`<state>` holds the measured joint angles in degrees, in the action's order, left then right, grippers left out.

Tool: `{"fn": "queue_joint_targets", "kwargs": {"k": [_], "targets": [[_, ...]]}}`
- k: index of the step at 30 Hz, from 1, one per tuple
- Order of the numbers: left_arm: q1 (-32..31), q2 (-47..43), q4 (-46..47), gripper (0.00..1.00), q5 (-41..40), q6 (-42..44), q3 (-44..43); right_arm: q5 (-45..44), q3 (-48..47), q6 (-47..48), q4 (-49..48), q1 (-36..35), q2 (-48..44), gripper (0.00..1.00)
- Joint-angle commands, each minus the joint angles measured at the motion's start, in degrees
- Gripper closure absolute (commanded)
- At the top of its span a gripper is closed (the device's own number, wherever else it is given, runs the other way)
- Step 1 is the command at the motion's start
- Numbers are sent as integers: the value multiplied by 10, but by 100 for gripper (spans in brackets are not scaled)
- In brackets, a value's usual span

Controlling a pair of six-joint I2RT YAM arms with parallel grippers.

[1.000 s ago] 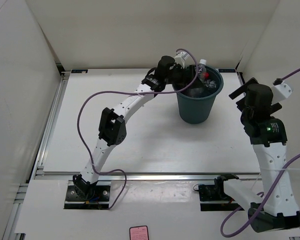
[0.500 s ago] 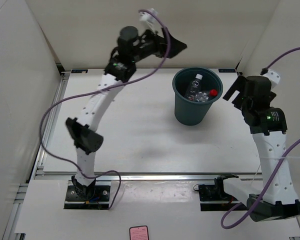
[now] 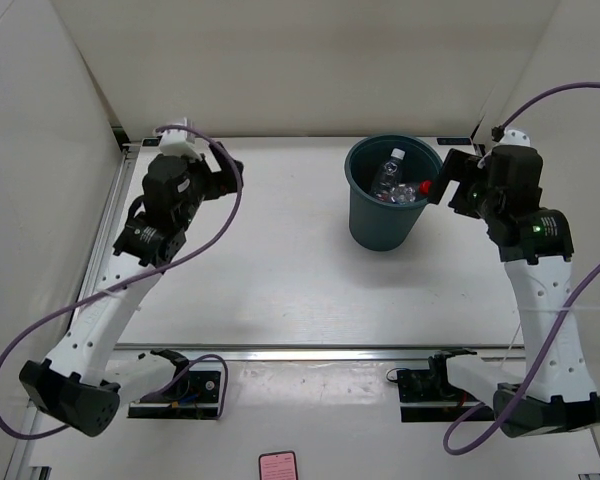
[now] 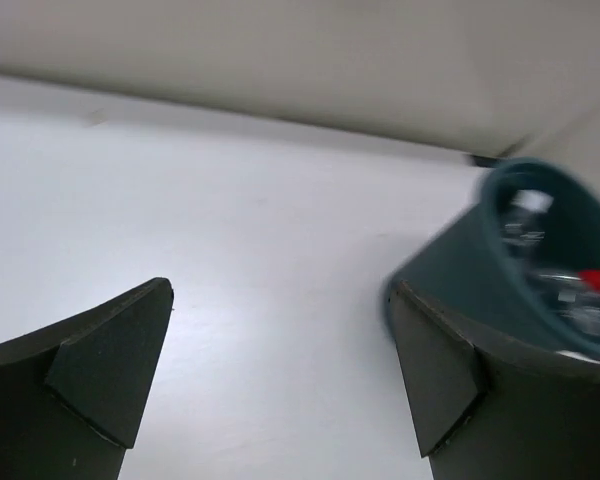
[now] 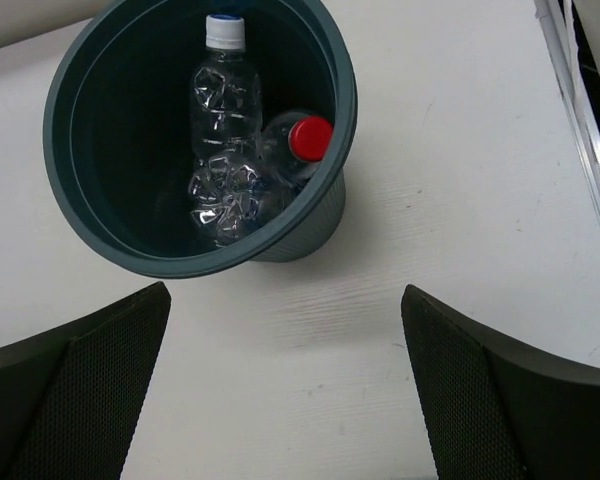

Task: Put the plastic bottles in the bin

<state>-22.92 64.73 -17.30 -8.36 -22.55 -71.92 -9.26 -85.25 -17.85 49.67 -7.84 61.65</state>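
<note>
Claws first: the left claw (image 4: 280, 296) stands fully spread with nothing between its dark fingers, held over the far-left part of the white tabletop (image 3: 280, 260), well apart from the round dark teal-grey plastic bin (image 5: 110, 150). The right claw (image 5: 285, 291) is just as wide and just as empty. It hangs just beside the bin's right rim and looks down into it.

Inside the bin lies a heap of small clear plastic bottles. One with a white cap (image 5: 225, 90) leans against the inner wall, and a red-capped one (image 5: 308, 138) lies beside it. More crumpled clear plastic sits below them. How many bottles make up the heap cannot be told from here, and no labels can be made out. No bottle shows outside the bin in any view.

The dropping looks finished, so the step in hand is likely a check and a clean retreat. To do it well, the right claw should keep its jaws wide and rise straight up before swinging away. It is close to the rim, and a sideways brush could tip or slide the light bin. Looking down into the bin from above first would settle the count.
</note>
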Motion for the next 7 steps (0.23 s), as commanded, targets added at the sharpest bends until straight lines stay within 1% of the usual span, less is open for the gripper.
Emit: {"fn": "queue_joint_targets", "kwargs": {"k": [1,5,6,7], "targets": [[17,-37,-33,0,-154,52,29,20,-25,-3,0,1,18,0],[40,-44,-58,0,-232,73,41,20,-40,-8,5,1,40,0],[45,-44,-58,0,-277,73,41,13,-40,-16,5,1,48,0],[51,-44,-67,0,-299,73,48,13,-40,-16,5,1,48,0]]}}
